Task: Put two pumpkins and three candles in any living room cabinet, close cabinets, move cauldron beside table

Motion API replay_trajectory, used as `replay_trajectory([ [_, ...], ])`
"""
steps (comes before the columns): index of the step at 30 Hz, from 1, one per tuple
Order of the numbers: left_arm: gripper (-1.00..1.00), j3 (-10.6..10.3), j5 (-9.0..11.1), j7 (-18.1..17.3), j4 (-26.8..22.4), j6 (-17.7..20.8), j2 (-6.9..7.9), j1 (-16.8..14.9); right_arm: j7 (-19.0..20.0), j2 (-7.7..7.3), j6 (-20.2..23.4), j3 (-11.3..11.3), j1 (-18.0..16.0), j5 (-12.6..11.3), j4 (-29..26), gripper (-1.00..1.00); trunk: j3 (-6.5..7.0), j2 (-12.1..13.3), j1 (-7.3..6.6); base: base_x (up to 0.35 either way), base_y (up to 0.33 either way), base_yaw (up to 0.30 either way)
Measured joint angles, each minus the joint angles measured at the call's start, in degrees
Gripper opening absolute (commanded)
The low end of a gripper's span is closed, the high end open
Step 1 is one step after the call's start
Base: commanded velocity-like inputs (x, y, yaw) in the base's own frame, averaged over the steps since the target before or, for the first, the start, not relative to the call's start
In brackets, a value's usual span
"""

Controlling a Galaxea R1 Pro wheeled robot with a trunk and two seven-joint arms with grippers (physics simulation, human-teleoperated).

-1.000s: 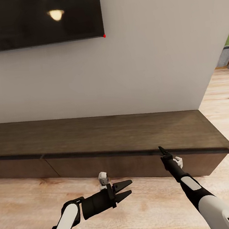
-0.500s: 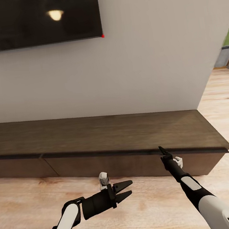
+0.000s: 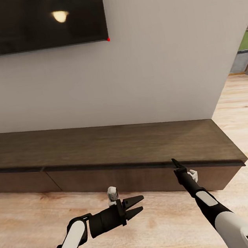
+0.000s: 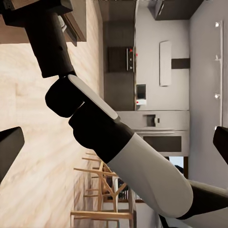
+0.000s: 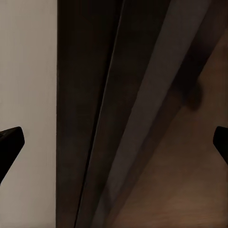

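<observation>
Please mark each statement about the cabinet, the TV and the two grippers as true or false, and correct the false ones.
1. The cabinet has an open drawer. False: every drawer front in view is shut.
2. A pumpkin sits on the cabinet top. False: the top is bare.
3. The right gripper is at the cabinet's front edge. True.
4. The left gripper holds a candle. False: its jaws are open and empty.
5. A black TV hangs above the cabinet. True.

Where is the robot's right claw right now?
In the head view the right gripper is low and right of centre, its tip up at the top front edge of the long dark cabinet, below the white wall and right of the black TV.
</observation>
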Motion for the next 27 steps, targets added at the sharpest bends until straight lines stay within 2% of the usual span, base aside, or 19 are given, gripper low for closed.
replay_trajectory([
  [5, 1.00, 0.1, 0.0, -0.1, 0.0, 0.0, 0.02, 0.0, 0.0, -0.02, 0.0, 0.0, 0.0, 0.0, 0.0, 1.00, 0.00, 0.0, 0.00, 0.000, 0.000, 0.000],
  [7, 1.00, 0.1, 0.0, -0.1, 0.0, 0.0, 0.01, 0.0, 0.0, -0.04, 0.0, 0.0, 0.0, 0.0, 0.0, 1.00, -0.44, 0.0, 0.05, 0.000, 0.000, 0.000],
  [19, 1.00, 0.1, 0.0, -0.1, 0.0, 0.0, 0.00, 0.0, 0.0, -0.03, 0.0, 0.0, 0.0, 0.0, 0.0, 1.00, -0.44, 0.0, 0.05, 0.000, 0.000, 0.000],
  [23, 1.00, 0.0, 0.0, -0.1, 0.0, 0.0, 0.00, 0.0, 0.0, -0.04, 0.1, 0.0, 0.0, 0.0, 0.0, 1.00, -1.32, -0.1, 0.16, 0.000, 0.000, 0.000],
  [27, 1.00, 0.0, 0.0, -0.1, -0.1, 0.0, 0.00, 0.0, 0.0, -0.04, 0.1, 0.0, 0.0, 0.0, 0.0, 1.00, -1.33, -0.1, 0.15, 0.000, 0.000, 0.000],
])
